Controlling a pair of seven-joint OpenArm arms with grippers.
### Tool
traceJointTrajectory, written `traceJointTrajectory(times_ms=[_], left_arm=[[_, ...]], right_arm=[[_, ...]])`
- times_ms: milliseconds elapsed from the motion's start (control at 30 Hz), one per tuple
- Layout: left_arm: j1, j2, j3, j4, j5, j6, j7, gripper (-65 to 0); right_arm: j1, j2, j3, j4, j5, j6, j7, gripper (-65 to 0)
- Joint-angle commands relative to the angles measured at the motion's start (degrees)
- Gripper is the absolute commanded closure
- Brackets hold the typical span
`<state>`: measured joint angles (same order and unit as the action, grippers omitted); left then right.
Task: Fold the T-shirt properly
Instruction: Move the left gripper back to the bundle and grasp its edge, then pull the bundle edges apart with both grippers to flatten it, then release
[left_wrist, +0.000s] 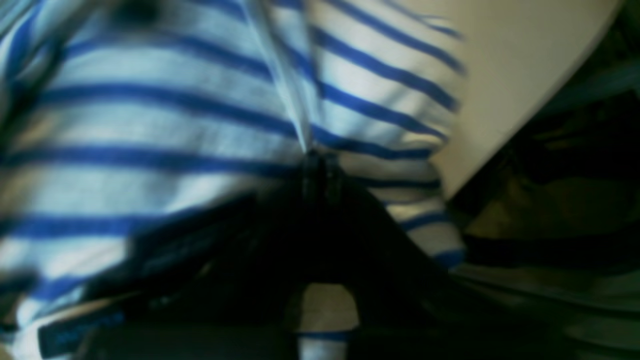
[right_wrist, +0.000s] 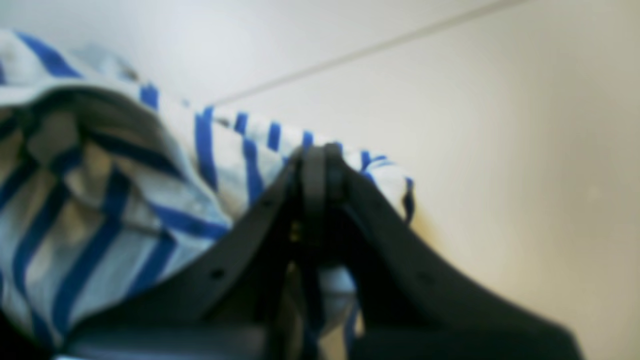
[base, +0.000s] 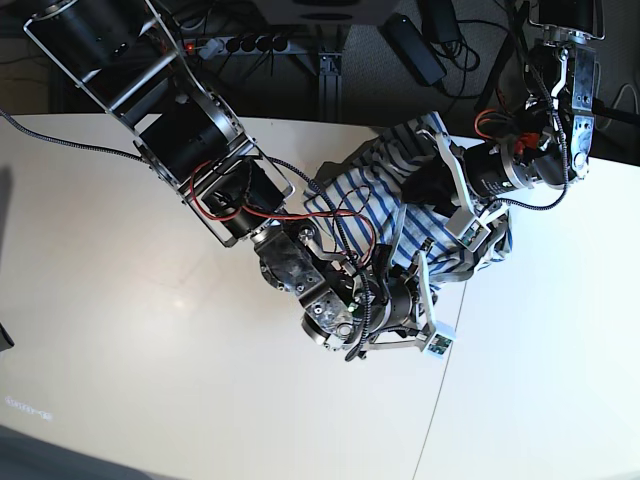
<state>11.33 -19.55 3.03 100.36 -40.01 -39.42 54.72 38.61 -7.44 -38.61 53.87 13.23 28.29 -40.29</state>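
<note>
Lying bunched up near the far edge of the pale table (base: 150, 380), the shirt (base: 372, 190) sits between the two arms, most of it hidden under them in the base view. Its cream cloth with blue stripes is rumpled and partly lifted off the surface.

The left gripper (left_wrist: 320, 160) has its jaws together, pinching a fold of the striped cloth; in the left wrist view the fabric rises in a ridge straight from the fingertips and spreads out to both sides, with the table's edge showing beyond it. The right gripper (right_wrist: 320, 152) is likewise clamped on the shirt, its jaws pressed together over a thin striped edge, while loose folds sag to the left of it above the table.

No brand, label or writing can be read anywhere: both wrist views are blurred. A small dark spot (left_wrist: 134, 11) on the cloth at the top of the left wrist view is too soft to identify.
</note>
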Motion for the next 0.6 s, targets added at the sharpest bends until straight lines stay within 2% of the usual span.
traceJointTrajectory(times_ms=[0,233,367,433,567], left_arm=[[-1.57,-1.40,-0.42,-0.68,0.76,-0.58,-1.53,0.0],[-8.55,-5.79,-0.42,-6.78,2.19,-0.58,-4.17,0.0],[-13.64,-6.16,-0.11,-8.74,2.12,-0.58,-5.25,0.0],[-16.37,-6.16,1.29,-9.62,2.14,-0.58,-5.51,0.0],[-21.64,-5.99,7.48,-12.02,2.29,-0.58,-6.47,0.0]], right_arm=[[1.84,0.22,0.33,0.76,1.38,3.48,-0.28,0.0],[1.44,8.39,0.33,2.54,14.53,3.54,-4.83,0.0],[-2.29,13.18,0.35,8.68,22.10,3.65,-9.77,0.0],[-5.35,15.58,0.35,13.75,24.41,3.65,-10.58,0.0],[-12.44,19.74,0.96,24.61,24.52,3.63,-10.67,0.0]])
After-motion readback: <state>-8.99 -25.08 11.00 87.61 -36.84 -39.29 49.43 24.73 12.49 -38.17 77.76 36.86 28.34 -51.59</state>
